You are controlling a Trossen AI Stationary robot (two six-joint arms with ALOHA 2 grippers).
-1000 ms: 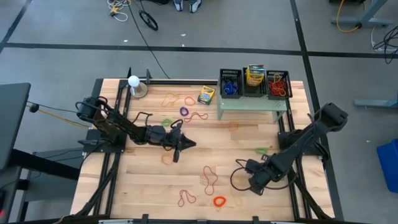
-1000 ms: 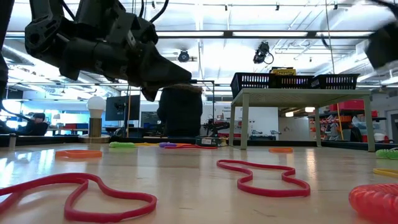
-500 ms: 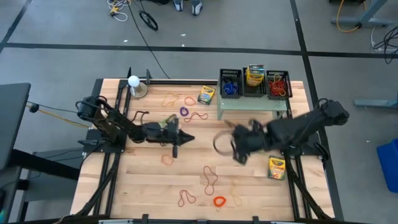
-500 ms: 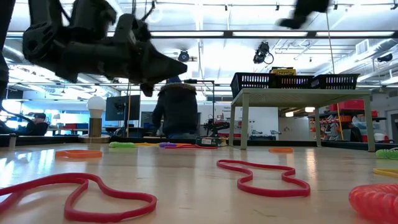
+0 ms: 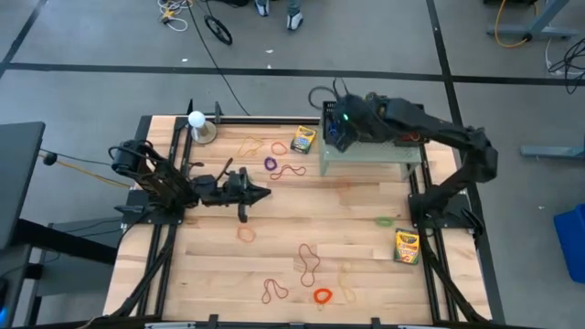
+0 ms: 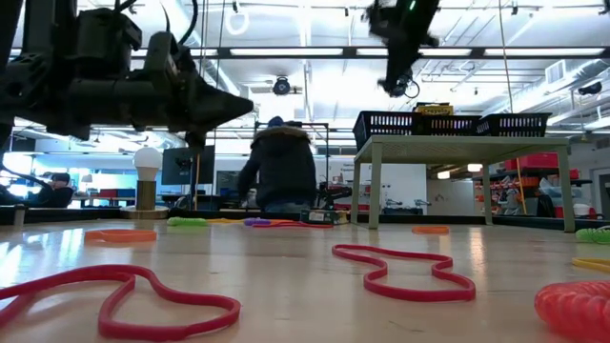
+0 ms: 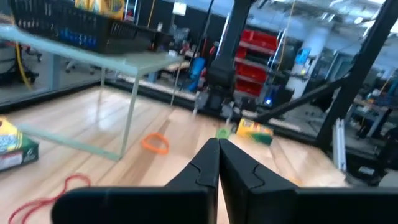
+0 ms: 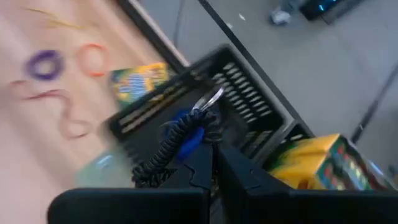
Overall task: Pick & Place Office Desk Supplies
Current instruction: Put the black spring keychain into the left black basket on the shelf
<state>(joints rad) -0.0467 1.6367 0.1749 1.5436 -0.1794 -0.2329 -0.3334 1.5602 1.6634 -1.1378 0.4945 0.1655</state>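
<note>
My right gripper (image 8: 212, 152) reaches over the left black basket (image 8: 249, 81) on the pale green stand (image 5: 370, 153), shut on a black coiled cord (image 8: 163, 157) with a metal ring (image 8: 209, 99). The cord's loop (image 5: 319, 94) shows beside the gripper (image 5: 333, 119) in the high view. My left gripper (image 5: 263, 194) hovers shut and level over the table's left middle, holding nothing. Crayon boxes lie flat at the right edge (image 5: 407, 247) and by the stand (image 5: 303, 139). Rubber-band loops (image 5: 309, 263) and small rings (image 5: 271, 164) lie on the wood. My right gripper pinches the black coiled cord between its two fingers, at a stretch of coil (image 8: 194, 134) near the metal ring. The fingers slant down toward the table's far edge. The cord is lifted clear and hangs loose above the left basket, which holds blue items.
Three black baskets sit side by side on the stand; the middle one holds a crayon box (image 5: 375, 110), the right one red bands (image 5: 409, 123). A white ball on a round base (image 5: 197, 123) stands at the far left. A person stands beyond the table (image 6: 278, 171).
My right gripper has swung from the table's near right part up and toward the far edge, carrying the black coiled cord to above the baskets and tipping downward. The crayon box at the right edge is uncovered. My left gripper has drawn back toward the table's left edge.
</note>
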